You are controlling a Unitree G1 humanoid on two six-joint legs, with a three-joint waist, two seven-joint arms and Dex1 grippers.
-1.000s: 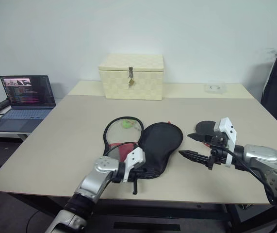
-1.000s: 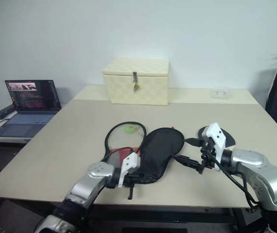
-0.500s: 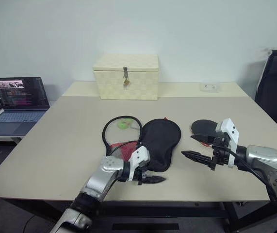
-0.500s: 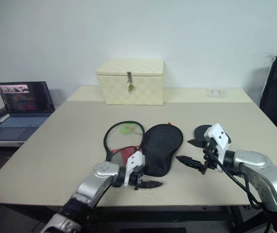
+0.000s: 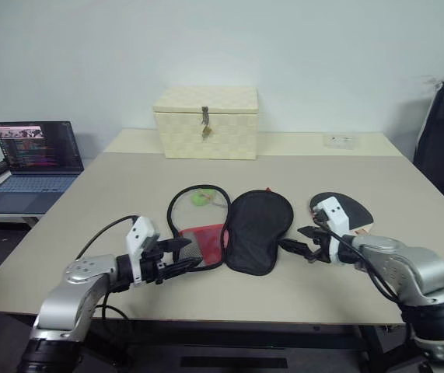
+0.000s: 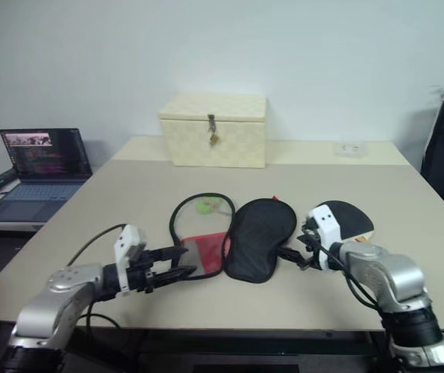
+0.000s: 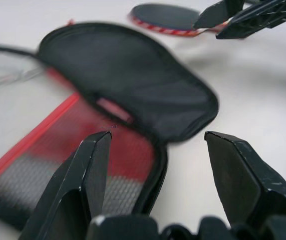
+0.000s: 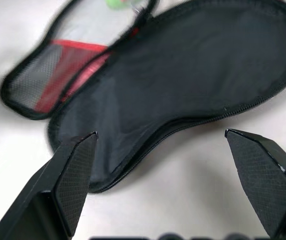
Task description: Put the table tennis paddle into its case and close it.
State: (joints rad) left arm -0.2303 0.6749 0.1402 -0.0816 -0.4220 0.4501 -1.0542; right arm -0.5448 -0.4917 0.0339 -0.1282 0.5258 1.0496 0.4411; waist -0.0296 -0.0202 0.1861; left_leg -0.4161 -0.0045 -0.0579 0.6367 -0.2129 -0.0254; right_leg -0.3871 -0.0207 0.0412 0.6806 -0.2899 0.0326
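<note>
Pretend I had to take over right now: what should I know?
Left gripper: open, holding nothing, just left of the case.
Right gripper: open, holding nothing, at the case's right edge.
The case lies unzipped and spread flat mid-table, a green ball in its left half.
The paddle lies on the table right of the case, behind the right gripper.
Done: case opened.
Left: pick up paddle, put it in, close the case.

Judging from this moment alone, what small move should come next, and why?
Probably the right gripper should turn to the table tennis paddle and close on it. The case lies unzipped and spread flat, the paddle rests on the table beside it, outside it, and both grippers are open and empty, the left gripper by the red mesh end.
</note>
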